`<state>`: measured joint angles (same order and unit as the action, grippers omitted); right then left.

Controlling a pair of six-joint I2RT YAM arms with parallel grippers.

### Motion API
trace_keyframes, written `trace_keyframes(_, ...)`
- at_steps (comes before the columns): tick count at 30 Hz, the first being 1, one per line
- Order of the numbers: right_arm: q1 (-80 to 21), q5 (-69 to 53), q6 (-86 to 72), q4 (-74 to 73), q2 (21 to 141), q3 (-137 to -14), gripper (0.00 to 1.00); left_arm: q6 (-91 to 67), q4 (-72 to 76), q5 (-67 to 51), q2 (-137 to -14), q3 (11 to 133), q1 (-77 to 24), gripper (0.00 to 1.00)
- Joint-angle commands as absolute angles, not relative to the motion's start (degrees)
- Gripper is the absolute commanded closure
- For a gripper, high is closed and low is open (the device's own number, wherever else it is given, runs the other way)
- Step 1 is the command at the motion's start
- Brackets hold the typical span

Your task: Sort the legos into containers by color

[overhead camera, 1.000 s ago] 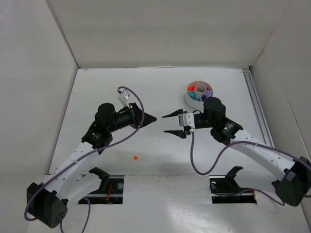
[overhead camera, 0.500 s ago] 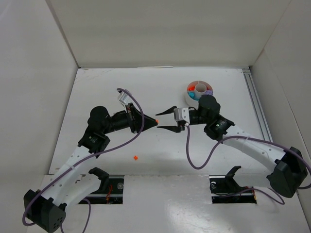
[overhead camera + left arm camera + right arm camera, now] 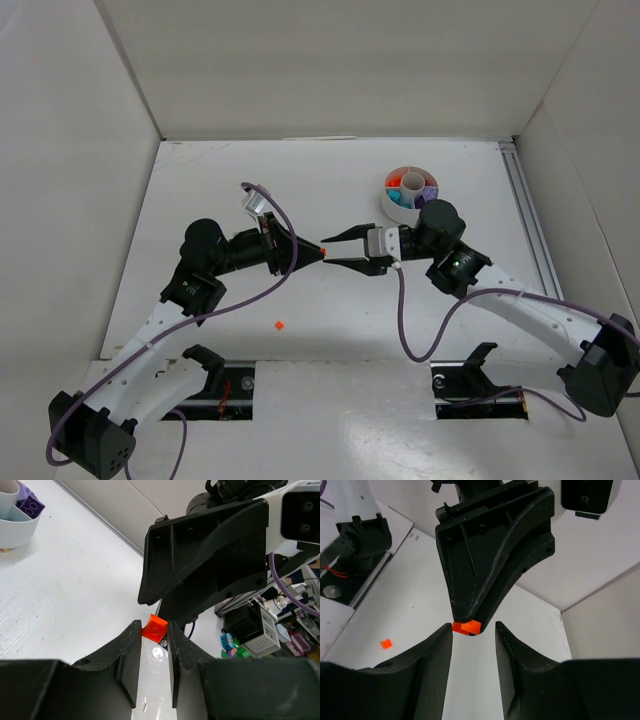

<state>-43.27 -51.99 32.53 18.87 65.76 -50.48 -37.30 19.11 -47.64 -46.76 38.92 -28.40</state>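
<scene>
**Orange brick held between your two grippers**

Your left gripper [image 3: 318, 251] is pinched tight on a small orange brick [image 3: 154, 627]. It holds the brick up above the table [image 3: 220, 180]. That spot is to the left of the white dish [image 3: 395, 209] and a little nearer to the arm bases than the dish is.

Your right gripper [image 3: 472, 630] faces the left one, tip to tip. Its two fingers [image 3: 432, 665] are spread apart, wider than the brick, with one on each side of it. They are not squeezing it. You cannot tell if the nearer finger just touches it.

The dish is split into wedges around a ring in the middle. A purple brick [image 3: 30, 502] sits in one wedge. Orange pieces [image 3: 395, 181] and teal pieces [image 3: 402, 198] fill two other wedges.

One more tiny orange bit [image 3: 279, 325] lies flat on the table. It is well apart from the dish, off to the dish's left and closer to the arm bases.
</scene>
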Motion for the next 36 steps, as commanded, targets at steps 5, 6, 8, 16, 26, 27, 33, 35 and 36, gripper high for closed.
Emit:
trace_keyframes(5,-45.09,-54.76,31.73,22.5,66.01,-51.5,0.55,-37.18,23.82,-49.04,-45.62,38.14,-28.56,0.93)
trace_keyframes(6,-45.09,-54.76,31.73,22.5,66.01,-51.5,0.55,-37.18,23.82,-49.04,-45.62,38.14,-28.56,0.93)
trace_keyframes(8,-45.09,-54.76,31.73,22.5,66.01,-51.5,0.55,-37.71,23.82,-49.04,-45.62,38.14,-28.56,0.93)
trace_keyframes(16,-45.62,-53.09,32.26,22.5,66.01,-51.5,0.55,-38.23,24.87,-49.04,-45.62,38.14,-28.56,0.95)
trace_keyframes(26,-46.14,-51.95,30.41,26.89,67.67,-52.12,0.61,-39.38,26.46,-49.04,-45.09,37.62,-28.56,0.95)
trace_keyframes(27,-46.14,-51.94,29.63,27.59,67.68,-52.12,0.63,-39.38,26.46,-49.04,-45.09,37.62,-28.56,0.95)
trace_keyframes(33,-46.14,-51.94,29.62,28.12,68.29,-52.65,0.68,-40.17,27.77,-50.27,-44.04,37.09,-28.56,0.95)
trace_keyframes(35,-46.14,-51.94,29.62,28.12,68.29,-52.65,0.72,-40.17,27.77,-50.27,-44.03,37.09,-28.56,0.95)
trace_keyframes(36,-46.14,-51.94,29.62,28.12,68.29,-52.65,0.74,-40.17,27.77,-50.27,-43.51,37.09,-28.56,0.95)
